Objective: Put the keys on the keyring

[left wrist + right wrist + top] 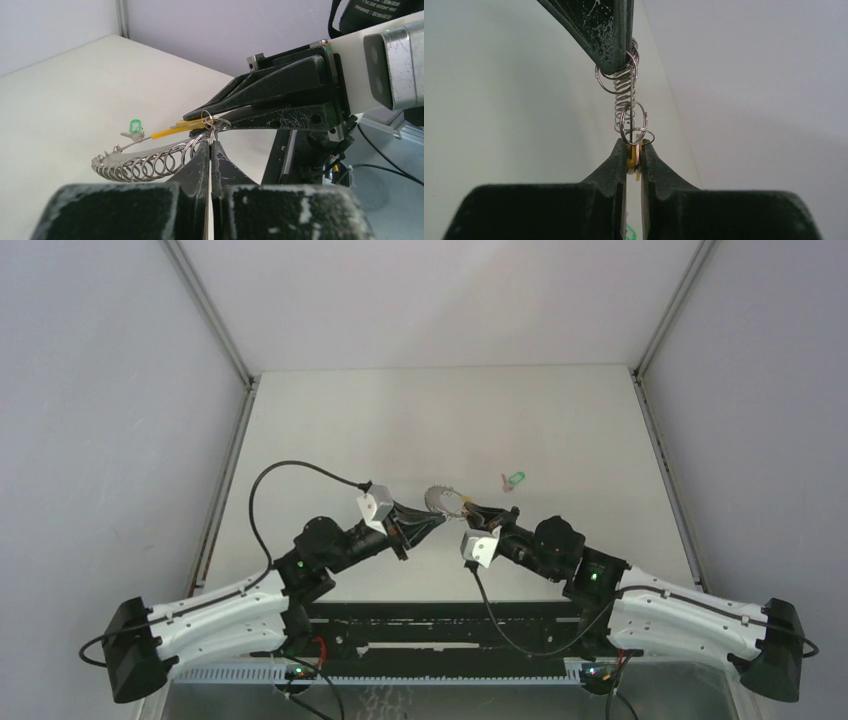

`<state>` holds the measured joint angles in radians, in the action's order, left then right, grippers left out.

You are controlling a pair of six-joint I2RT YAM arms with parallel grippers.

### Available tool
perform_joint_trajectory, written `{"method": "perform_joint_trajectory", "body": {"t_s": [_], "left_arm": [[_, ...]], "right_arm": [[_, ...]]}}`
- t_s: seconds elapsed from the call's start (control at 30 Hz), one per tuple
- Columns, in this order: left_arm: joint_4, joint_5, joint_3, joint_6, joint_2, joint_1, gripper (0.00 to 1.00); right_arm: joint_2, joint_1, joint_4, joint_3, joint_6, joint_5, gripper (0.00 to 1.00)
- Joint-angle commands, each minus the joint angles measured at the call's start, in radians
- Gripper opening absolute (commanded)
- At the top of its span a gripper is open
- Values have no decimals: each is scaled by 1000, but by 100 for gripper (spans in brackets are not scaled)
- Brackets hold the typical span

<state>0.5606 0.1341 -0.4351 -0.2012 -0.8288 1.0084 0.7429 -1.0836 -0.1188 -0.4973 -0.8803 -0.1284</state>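
Observation:
The keyring [442, 500], a grey ring with a rim of many small wire loops, hangs above the table between both arms. My left gripper [211, 145] is shut, its tips pinching the keyring [145, 165] at one end. My right gripper [633, 147] is shut on the yellow key [631, 156], whose small split ring touches the keyring [624, 92] just above the tips. The yellow key [172, 131] juts out from the right fingers [260, 95]. The green key [515, 479] lies loose on the table, beyond the grippers.
The white table [350, 430] is walled by grey panels at the left, right and back. A black cable [290, 468] loops up from the left arm. The black rail [450, 625] runs between the arm bases at the near edge.

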Motion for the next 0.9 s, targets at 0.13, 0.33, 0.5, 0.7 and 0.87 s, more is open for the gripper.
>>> {"method": "perform_joint_trajectory", "body": {"t_s": [0.13, 0.33, 0.5, 0.7, 0.87], "left_arm": [[-288, -32, -163, -58, 48, 2, 0], [-400, -41, -237, -126, -5, -36, 0], [-446, 64, -240, -256, -80, -130, 0], [-452, 173, -194, -343, -93, -208, 0], [-424, 135, -166, -302, -54, -209, 0]], "right_arm": [[25, 129, 99, -94, 249, 244, 0], [123, 119, 205, -155, 266, 199, 0], [194, 115, 206, -151, 219, 163, 0], [277, 117, 147, -134, 122, 197, 0], [304, 111, 138, -133, 112, 279, 10]]}}
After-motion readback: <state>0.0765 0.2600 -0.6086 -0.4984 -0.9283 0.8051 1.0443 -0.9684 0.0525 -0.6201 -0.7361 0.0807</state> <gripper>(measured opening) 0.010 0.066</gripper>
